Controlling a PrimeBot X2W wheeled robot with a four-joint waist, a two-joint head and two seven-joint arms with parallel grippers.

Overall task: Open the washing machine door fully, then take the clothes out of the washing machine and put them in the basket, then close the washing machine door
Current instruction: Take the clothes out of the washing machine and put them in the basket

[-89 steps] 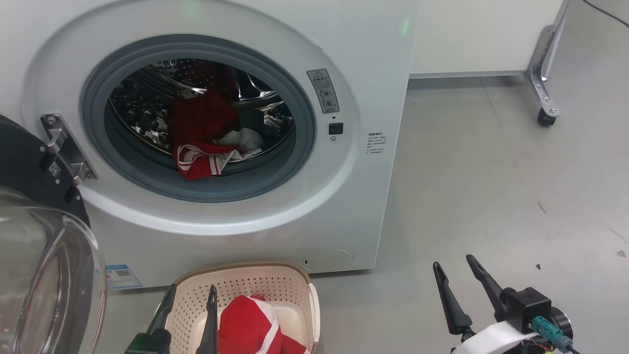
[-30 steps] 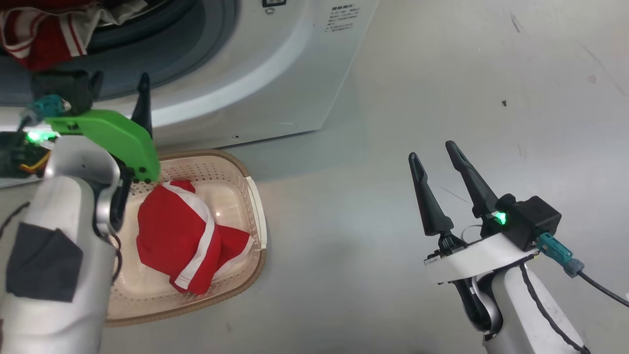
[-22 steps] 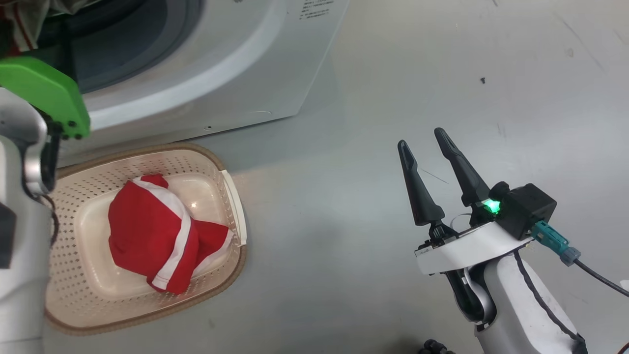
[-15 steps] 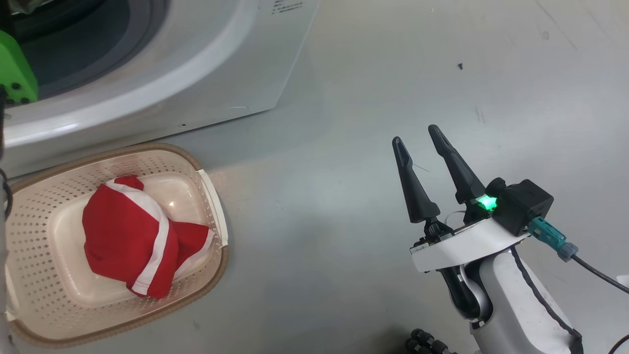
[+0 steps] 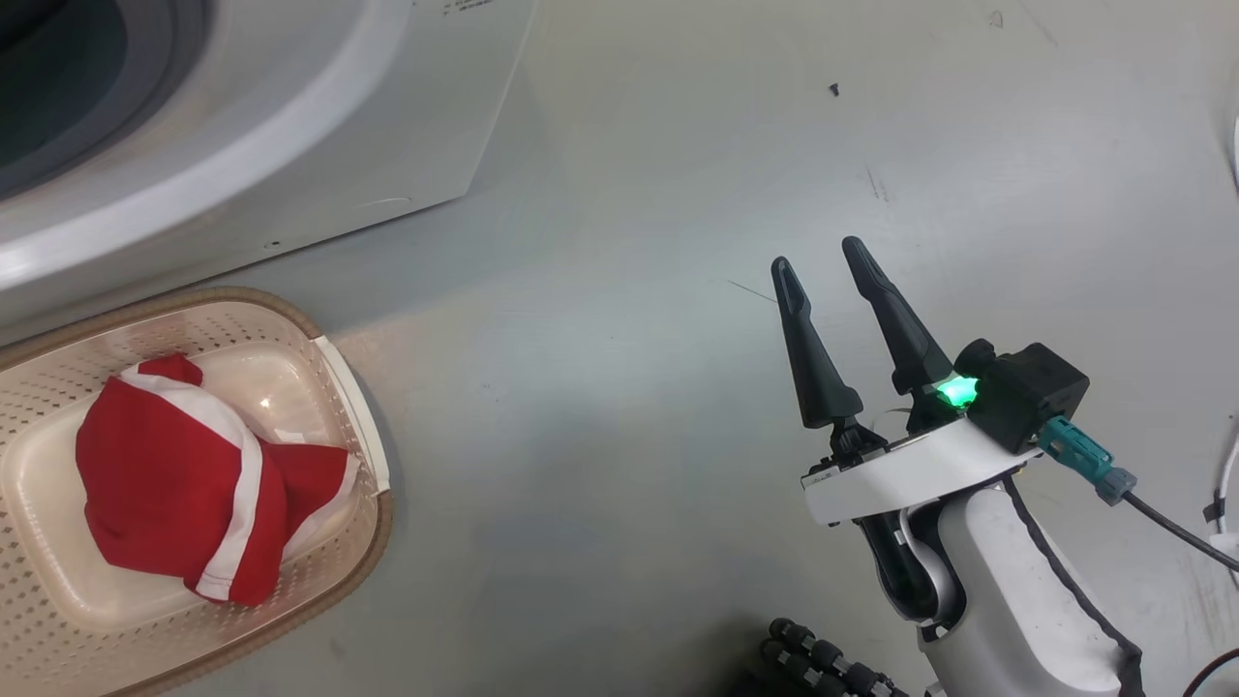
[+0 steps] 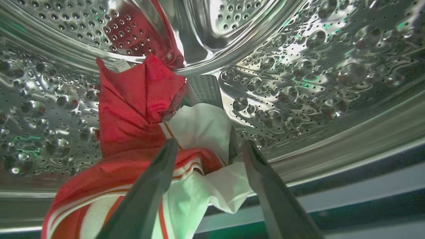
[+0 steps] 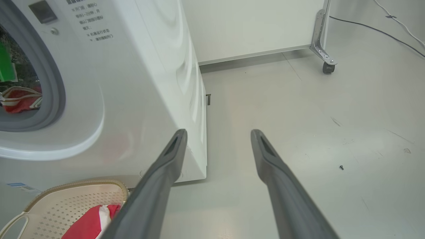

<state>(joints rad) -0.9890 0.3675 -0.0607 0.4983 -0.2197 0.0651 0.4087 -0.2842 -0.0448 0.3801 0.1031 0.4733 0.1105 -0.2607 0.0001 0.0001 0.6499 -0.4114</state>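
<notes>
Inside the perforated steel drum [image 6: 315, 66] of the washing machine [image 5: 290, 126], my left gripper [image 6: 210, 142] is open. Its fingers straddle the red and white clothes [image 6: 132, 109] heaped on the drum's lower side, with the white panel between the tips. The cream basket [image 5: 358, 407] sits on the floor in front of the machine and holds a red garment with white stripes [image 5: 174, 484]. My right gripper [image 5: 818, 254] hangs open over bare floor, right of the machine, holding nothing. The right wrist view shows the machine's corner [image 7: 139, 83], the basket [image 7: 66, 199] and my right gripper [image 7: 218, 131]. The washing machine door is out of view.
Grey floor stretches to the right of the washer. A small screw [image 5: 833, 89] lies on it. A metal frame leg on a caster [image 7: 327, 68] stands at the back right beside a white wall panel. A cable [image 5: 1171, 528] trails from my right wrist.
The head camera has swung right and down, so washer and basket slid left. My left arm reached from the basket into the drum and left the head view. The right gripper stays open.
</notes>
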